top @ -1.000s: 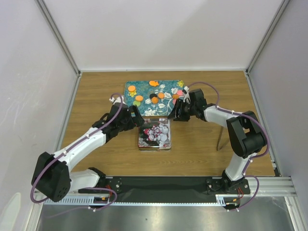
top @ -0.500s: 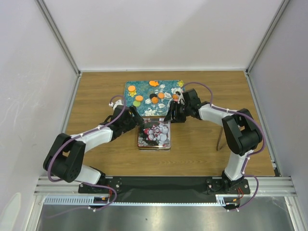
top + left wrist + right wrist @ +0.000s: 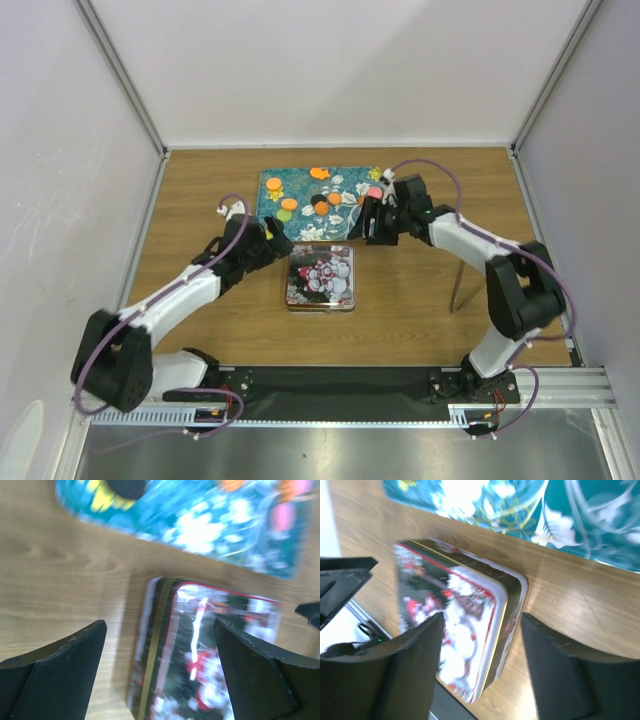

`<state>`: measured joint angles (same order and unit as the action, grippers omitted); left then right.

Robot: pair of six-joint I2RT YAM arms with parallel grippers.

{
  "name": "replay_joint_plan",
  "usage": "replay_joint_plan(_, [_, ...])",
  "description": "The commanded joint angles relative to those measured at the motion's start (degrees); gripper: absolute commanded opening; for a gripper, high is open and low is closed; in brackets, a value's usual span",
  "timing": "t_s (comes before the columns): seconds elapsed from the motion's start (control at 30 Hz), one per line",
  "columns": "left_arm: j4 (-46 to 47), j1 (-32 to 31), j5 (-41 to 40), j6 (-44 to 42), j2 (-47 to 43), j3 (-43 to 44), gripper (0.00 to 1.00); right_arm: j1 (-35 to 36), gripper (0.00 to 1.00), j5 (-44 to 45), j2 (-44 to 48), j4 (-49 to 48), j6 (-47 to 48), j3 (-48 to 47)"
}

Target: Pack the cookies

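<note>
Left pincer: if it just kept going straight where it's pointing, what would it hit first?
Most likely the printed tin: the open left pincer frames the tin's edge, with wooden table beside it. Depth is hard to judge from this blurred view.

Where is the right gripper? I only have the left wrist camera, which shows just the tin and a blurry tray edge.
Observer: The right gripper is at the tray's near right corner, just beyond the tin.
Operator: Is it holding anything?
Observer: No; its wrist camera shows nothing between its open fingers.
Operator: What's left to pack?
Observer: Orange, green, pink and dark cookies lying loose on the tray.
</note>
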<state>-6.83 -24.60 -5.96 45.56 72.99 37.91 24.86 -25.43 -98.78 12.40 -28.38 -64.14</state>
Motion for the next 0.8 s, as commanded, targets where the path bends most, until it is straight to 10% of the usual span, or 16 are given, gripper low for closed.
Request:
replay_joint_plan(0.0, [-6.3, 0.0, 0.2, -5.9, -8.5, 7.8, 0.96, -2.2, 0.71, 2.6, 12.0, 1.5, 0.7, -2.5])
replay_joint_plan(0.03, [-9.0, -0.1, 1.0, -7.1, -10.4, 8.7, 0.97, -2.4, 0.99, 3.2, 14.0, 2.3, 1.0, -2.0])
replay_joint_plan(0.47, [-20.8, -0.2, 10.4, -24.0, -32.6, 8.8, 1.0, -4.5, 1.0, 22.3, 47.2, 11.6, -0.9, 11.5])
replay_joint_plan(0.77, [-21.6, -0.2, 10.6, -25.8, -36.0, 5.7, 1.0, -4.5, 1.0, 22.9, 49.6, 11.7, -0.5, 14.5])
